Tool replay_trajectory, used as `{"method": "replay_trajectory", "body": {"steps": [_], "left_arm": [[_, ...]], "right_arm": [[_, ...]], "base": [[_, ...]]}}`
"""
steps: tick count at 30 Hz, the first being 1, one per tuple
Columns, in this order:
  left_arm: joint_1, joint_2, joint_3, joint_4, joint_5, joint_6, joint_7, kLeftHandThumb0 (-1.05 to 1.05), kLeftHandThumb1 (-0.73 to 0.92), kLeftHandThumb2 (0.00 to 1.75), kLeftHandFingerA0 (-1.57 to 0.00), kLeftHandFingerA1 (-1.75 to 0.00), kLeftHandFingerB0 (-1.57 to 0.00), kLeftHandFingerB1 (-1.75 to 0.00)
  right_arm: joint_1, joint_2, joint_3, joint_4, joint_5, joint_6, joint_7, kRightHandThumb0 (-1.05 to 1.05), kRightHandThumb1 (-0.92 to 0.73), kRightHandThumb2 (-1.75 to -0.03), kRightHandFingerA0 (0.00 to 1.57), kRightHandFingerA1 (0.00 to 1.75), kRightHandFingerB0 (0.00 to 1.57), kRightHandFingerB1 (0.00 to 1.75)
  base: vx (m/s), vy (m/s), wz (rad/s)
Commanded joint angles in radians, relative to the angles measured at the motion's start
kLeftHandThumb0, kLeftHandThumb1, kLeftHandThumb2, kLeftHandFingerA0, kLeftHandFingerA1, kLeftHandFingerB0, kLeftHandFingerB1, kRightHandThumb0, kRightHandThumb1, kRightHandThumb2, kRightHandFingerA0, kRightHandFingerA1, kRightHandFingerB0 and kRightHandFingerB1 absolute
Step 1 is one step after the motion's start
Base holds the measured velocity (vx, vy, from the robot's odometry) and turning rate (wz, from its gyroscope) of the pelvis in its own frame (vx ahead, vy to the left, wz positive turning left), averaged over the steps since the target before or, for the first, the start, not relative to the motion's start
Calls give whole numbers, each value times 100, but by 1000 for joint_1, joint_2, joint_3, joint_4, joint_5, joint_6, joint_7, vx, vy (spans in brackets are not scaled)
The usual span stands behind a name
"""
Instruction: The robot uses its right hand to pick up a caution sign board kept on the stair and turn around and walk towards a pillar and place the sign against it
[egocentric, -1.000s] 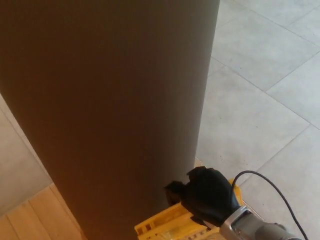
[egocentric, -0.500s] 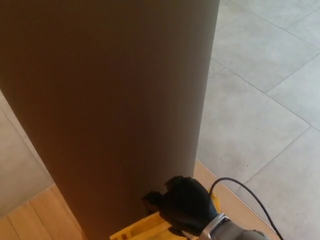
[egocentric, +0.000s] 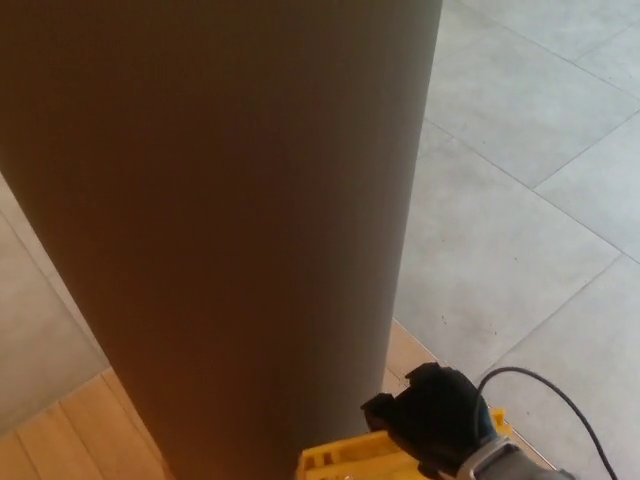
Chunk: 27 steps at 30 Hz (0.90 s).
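One hand shows: my right hand (egocentric: 438, 418) grips the top of the yellow sign (egocentric: 345, 460), just beside the brown pillar (egocentric: 220, 230).

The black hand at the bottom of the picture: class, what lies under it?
Under the right hand is the top of a yellow sign board, close beside the brown pillar. The hand covers part of the board, and the rest runs out of frame.

One head-mounted view looks steeply down, very close to a brown pillar (egocentric: 220, 230) that fills most of the frame.
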Motion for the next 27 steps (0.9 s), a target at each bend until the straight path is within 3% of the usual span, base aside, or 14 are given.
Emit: {"method": "replay_trajectory", "body": {"steps": [1, 6, 9, 10, 11, 12, 13, 14, 18, 19, 22, 23, 24, 27], "left_arm": [[-8, -2, 3, -36, -24, -52, -5, -41, 33, 78, -124, -84, -98, -75], [-4, -16, 11, -77, -43, -33, -9, -38, 31, 79, -124, -85, -101, -76], [1, -14, 6, -80, -33, -23, 4, -39, 30, 79, -120, -86, -99, -76], [4, -14, 5, -84, -33, -24, 1, -39, 31, 79, -120, -86, -99, -76], [5, -10, 5, -77, -31, -30, -3, -39, 31, 79, -118, -85, -98, -75], [4, -10, 6, -73, -34, -30, -6, -39, 31, 79, -118, -85, -98, -75], [6, -11, 7, -78, -37, -27, -7, -42, 31, 78, -119, -85, -101, -74], [8, -14, 8, -86, -41, -26, -7, -43, 31, 77, -118, -85, -101, -74], [10, -13, 5, -87, -39, -29, -4, -43, 31, 77, -118, -85, -101, -74], [33, -30, 8, -143, -59, -21, -17, -42, 28, 80, -123, -88, -104, -78], [50, -41, 9, -184, -67, -7, -20, -42, 28, 80, -123, -88, -104, -78], [50, -40, 8, -182, -61, -12, -16, -42, 29, 77, -124, -85, -102, -76], [51, -39, 5, -177, -53, -20, -11, -42, 29, 77, -124, -85, -102, -76], [52, -40, 5, -182, -53, -17, -10, -42, 29, 77, -124, -85, -102, -76]], "right_arm": [[-72, 20, 17, -9, -11, 109, 122, -22, -47, -71, 95, 175, 72, 79], [-82, 51, 18, -18, 5, 103, 104, -23, -45, -73, 99, 175, 71, 82], [-64, 73, 13, -2, 13, 90, 23, -28, -48, -71, 102, 175, 75, 96], [-52, 75, 7, 2, 20, 87, 14, -22, -45, -79, 99, 175, 73, 119], [-40, 76, -3, 3, 32, 97, 34, -19, -46, -81, 95, 175, 70, 127], [-37, 76, -10, 4, 37, 104, 48, -19, -46, -81, 95, 175, 70, 127], [-32, 76, -21, 5, 48, 104, 57, -19, -48, -75, 94, 175, 70, 109], [-23, 72, -36, 7, 63, 102, 62, -20, -49, -72, 88, 175, 72, 103], [-17, 69, -44, 9, 57, 103, 55, -20, -49, -72, 88, 175, 72, 103], [0, 44, -47, 16, 56, 126, 55, -28, -38, -87, 117, 136, 74, 91], [8, 33, -48, 16, 56, 137, 56, -28, -38, -87, 117, 136, 74, 91], [2, 32, -43, 19, 51, 171, 111, -22, -48, -66, 88, 175, 68, 79], [-6, 31, -34, 22, 44, 223, 194, -22, -48, -66, 88, 175, 68, 79], [-4, 30, -32, 14, 46, 229, 200, -22, -48, -66, 88, 175, 68, 79]], "base": [[0, 0, 0], [0, 0, 0], [0, 0, 0], [0, 0, 0], [0, 0, 0], [0, 0, 0], [0, 0, 0], [0, 0, 0], [0, 0, 0], [0, 0, 0], [0, 0, 0], [0, 0, 0], [0, 0, 0], [0, 0, 0]]}}
